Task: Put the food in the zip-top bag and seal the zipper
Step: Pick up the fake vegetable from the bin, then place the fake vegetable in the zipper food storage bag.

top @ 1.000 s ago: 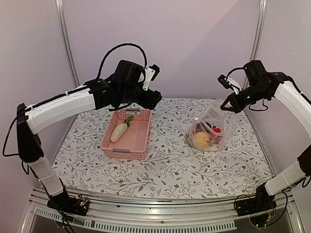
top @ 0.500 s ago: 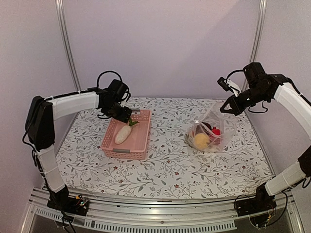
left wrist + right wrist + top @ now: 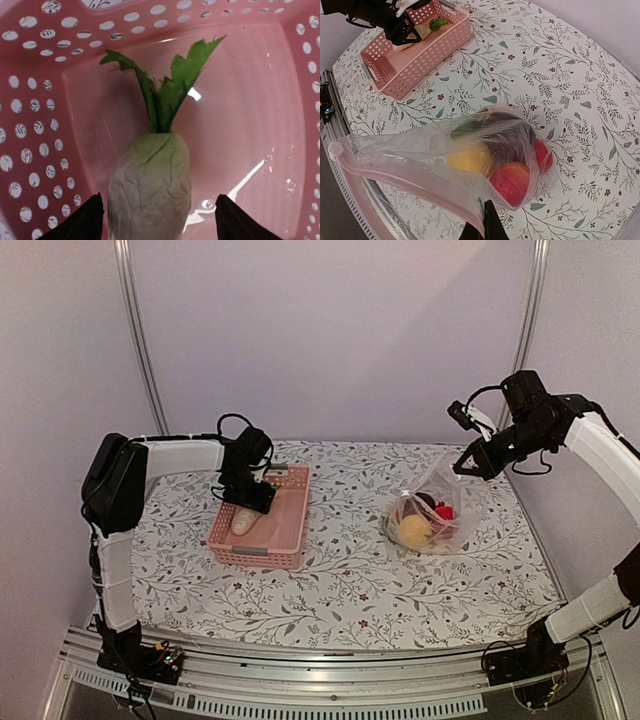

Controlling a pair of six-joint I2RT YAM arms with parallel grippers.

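Observation:
The white radish (image 3: 150,185) with green leaves lies in the pink basket (image 3: 285,530); it also shows in the top view (image 3: 243,521). My left gripper (image 3: 156,225) is open, low in the basket, one finger on each side of the radish. The clear zip-top bag (image 3: 435,505) stands on the table right of centre and holds a yellow piece (image 3: 470,157), red round pieces (image 3: 512,180) and a dark purple piece (image 3: 507,137). My right gripper (image 3: 485,225) is shut on the bag's mouth edge with the zipper strip (image 3: 395,175), holding it up.
The table has a floral cloth (image 3: 340,590). Metal frame posts (image 3: 135,330) stand at the back corners, with a rail along the near edge (image 3: 320,680).
My left arm swung down and left into the basket, and its open fingers now straddle the radish. My right gripper still holds the bag's edge, almost unmoved.

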